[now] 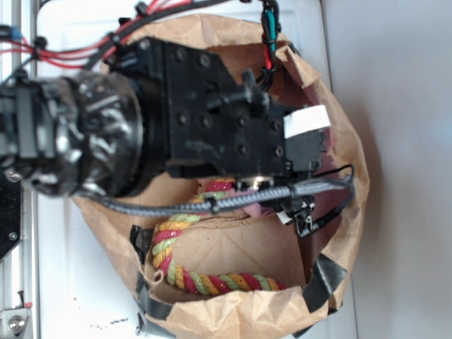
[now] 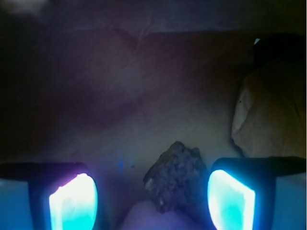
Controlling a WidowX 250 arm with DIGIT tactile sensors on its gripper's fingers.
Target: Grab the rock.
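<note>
A: How does the pincer point(image 2: 152, 201) stand?

B: Spread wide in the wrist view, its two glowing cyan pads point(image 2: 74, 203) well apart at seven and five o'clock, nothing pinched.

A: And the rock point(image 2: 175, 176)?

B: Between the pads, nearer the five o'clock one, lying on the brown paper floor of the bag. Whether it touches that pad I cannot tell.

A: Anything beside it?

B: A pale crumpled fold point(image 2: 268, 115) at three o'clock.

A: From outside?

B: The black arm head point(image 1: 233, 120) reaches into a brown paper bag point(image 1: 247, 311) on the white tabletop point(image 1: 402, 106). A red, yellow and green rope point(image 1: 212, 282) curves along the bag floor from nine toward six o'clock.
</note>
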